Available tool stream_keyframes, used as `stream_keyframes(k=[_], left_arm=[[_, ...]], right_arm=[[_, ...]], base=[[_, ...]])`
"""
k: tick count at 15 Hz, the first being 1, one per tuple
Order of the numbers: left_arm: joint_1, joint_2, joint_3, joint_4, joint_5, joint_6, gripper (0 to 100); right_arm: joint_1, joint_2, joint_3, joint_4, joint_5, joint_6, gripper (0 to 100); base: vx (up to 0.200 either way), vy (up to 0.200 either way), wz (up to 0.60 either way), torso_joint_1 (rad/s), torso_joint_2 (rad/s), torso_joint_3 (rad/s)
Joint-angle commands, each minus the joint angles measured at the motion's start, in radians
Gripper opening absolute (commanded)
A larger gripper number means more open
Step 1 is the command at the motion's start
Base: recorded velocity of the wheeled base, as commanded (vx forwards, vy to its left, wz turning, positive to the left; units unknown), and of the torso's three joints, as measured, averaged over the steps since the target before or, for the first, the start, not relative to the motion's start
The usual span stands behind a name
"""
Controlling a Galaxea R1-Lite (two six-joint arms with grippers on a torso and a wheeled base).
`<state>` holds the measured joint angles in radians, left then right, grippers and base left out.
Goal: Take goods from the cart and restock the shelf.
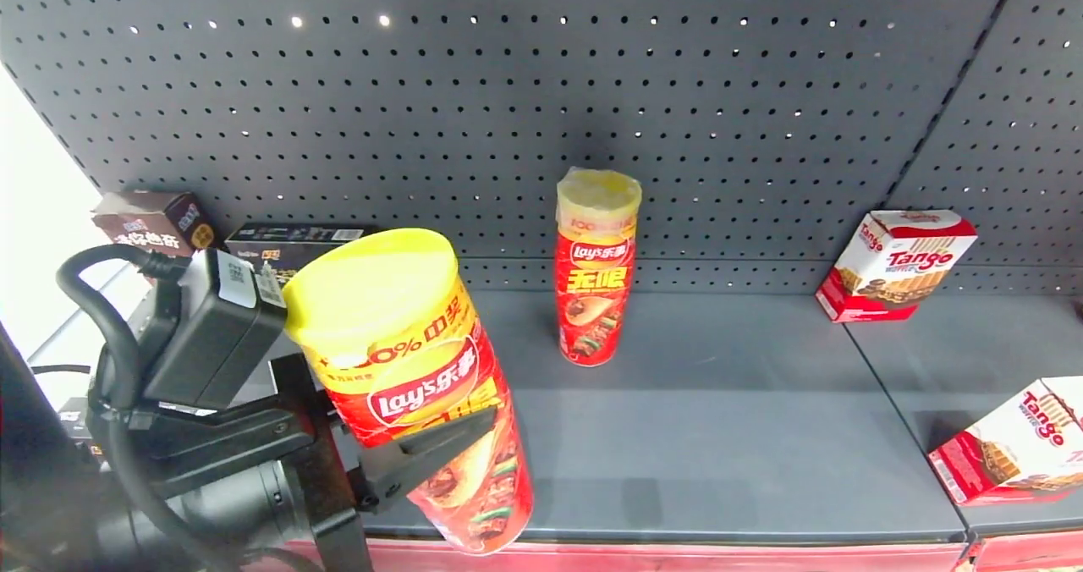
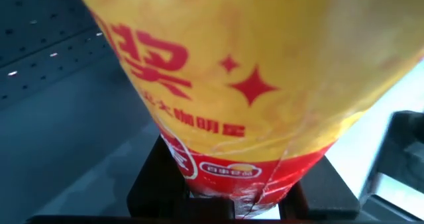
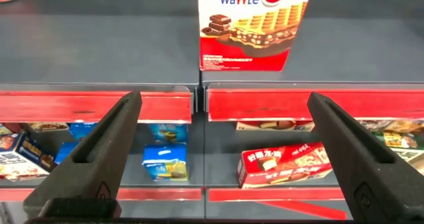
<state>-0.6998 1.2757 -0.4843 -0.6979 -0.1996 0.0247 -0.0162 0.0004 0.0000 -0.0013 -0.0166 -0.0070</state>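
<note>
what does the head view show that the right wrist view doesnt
Head view only: the left gripper shut on a tilted chips can at the shelf's front left, a second chips can upright further back, a leaning wafer box against the pegboard, and dark boxes at the back left.
Right wrist view only: the open right gripper, and a lower shelf with blue boxes and a red box.
Both: the grey shelf and, apparently, the front wafer box.
</note>
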Motion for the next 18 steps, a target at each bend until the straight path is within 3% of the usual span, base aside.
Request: stream_keyframes(k=[1, 3, 5, 6, 8, 9, 12, 15, 18], left_arm=[[0.040, 0.001, 0.003, 0.001, 0.000, 0.000, 0], [0.045, 0.001, 0.015, 0.001, 0.000, -0.002, 0], [0.043, 0.001, 0.027, 0.001, -0.003, 0.000, 0], [0.042, 0.001, 0.036, -0.002, -0.003, 0.000, 0], [0.042, -0.001, 0.038, -0.002, -0.003, 0.000, 0], [0.042, -0.004, 0.038, -0.002, -0.003, 0.000, 0], [0.045, -0.007, 0.035, -0.002, -0.003, -0.002, 0], [0.052, -0.010, 0.041, 0.001, -0.001, -0.002, 0], [0.051, -0.007, 0.032, 0.005, -0.001, -0.014, 0]], right_arm=[[0.001, 0.000, 0.000, 0.001, 0.001, -0.001, 100], [0.007, 0.004, -0.032, 0.004, 0.015, -0.011, 100], [0.022, 0.368, -0.331, 0.014, 0.115, 0.024, 100], [0.033, 0.484, -0.414, -0.039, 0.133, 0.032, 100], [0.058, 0.550, -0.428, -0.062, 0.167, -0.004, 100], [0.111, 0.691, -0.454, -0.086, 0.193, -0.113, 100], [0.240, 0.874, -0.532, -0.146, 0.236, -0.103, 100], [0.272, 1.021, -0.601, -0.166, 0.259, -0.103, 100], [0.311, 1.204, -0.664, -0.319, 0.385, -0.110, 100]], base=[[0.000, 0.000, 0.00, 0.000, 0.00, 0.000], [0.000, 0.000, 0.00, 0.000, 0.00, 0.000], [0.000, 0.000, 0.00, 0.000, 0.00, 0.000], [0.000, 0.000, 0.00, 0.000, 0.00, 0.000], [0.000, 0.000, 0.00, 0.000, 0.00, 0.000], [0.000, 0.000, 0.00, 0.000, 0.00, 0.000], [0.000, 0.000, 0.00, 0.000, 0.00, 0.000], [0.000, 0.000, 0.00, 0.000, 0.00, 0.000], [0.000, 0.000, 0.00, 0.000, 0.00, 0.000]])
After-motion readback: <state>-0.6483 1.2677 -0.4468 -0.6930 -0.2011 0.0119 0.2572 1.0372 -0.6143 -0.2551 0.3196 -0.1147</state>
